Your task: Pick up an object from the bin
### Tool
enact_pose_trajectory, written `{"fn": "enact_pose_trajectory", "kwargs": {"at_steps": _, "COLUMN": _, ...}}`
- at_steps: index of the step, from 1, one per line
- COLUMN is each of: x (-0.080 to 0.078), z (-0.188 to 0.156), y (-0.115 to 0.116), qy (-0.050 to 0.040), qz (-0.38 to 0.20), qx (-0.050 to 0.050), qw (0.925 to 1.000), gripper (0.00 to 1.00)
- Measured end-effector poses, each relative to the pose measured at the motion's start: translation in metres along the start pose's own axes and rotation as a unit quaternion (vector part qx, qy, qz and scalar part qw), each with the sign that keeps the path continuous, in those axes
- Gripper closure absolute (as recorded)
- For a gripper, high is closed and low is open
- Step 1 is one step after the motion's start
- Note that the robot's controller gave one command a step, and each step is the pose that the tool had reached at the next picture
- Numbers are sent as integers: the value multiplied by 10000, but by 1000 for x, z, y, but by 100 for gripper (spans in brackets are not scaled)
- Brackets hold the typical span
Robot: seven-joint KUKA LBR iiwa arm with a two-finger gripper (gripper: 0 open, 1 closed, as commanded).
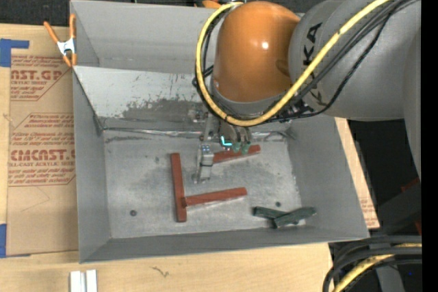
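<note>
My gripper (204, 162) hangs below the orange wrist cover, low over the middle of the bin floor. A short red-brown stick (239, 152) lies just to its right, partly hidden under the gripper body; I cannot tell whether they touch. Left of and below the gripper, a long red-brown stick (177, 187) lies lengthwise. A second one (215, 197) runs rightward from near its lower end, so the two form an L.
A dark green, plane-shaped piece (282, 215) lies near the bin's front right corner. The arm and its orange cover hide the back right part of the bin. Bare floor shows at the left and front left.
</note>
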State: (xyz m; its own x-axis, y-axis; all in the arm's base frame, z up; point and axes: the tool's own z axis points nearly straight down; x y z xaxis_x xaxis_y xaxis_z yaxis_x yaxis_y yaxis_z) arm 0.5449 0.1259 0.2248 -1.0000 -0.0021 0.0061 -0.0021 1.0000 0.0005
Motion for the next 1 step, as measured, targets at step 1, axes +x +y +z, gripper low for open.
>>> {"fn": "enact_pose_trajectory", "kwargs": {"at_steps": 1, "x": 13, "z": 156, "y": -30, "qy": -59, "qz": -1227, "qx": -1, "qw": 9924, "gripper": 0}}
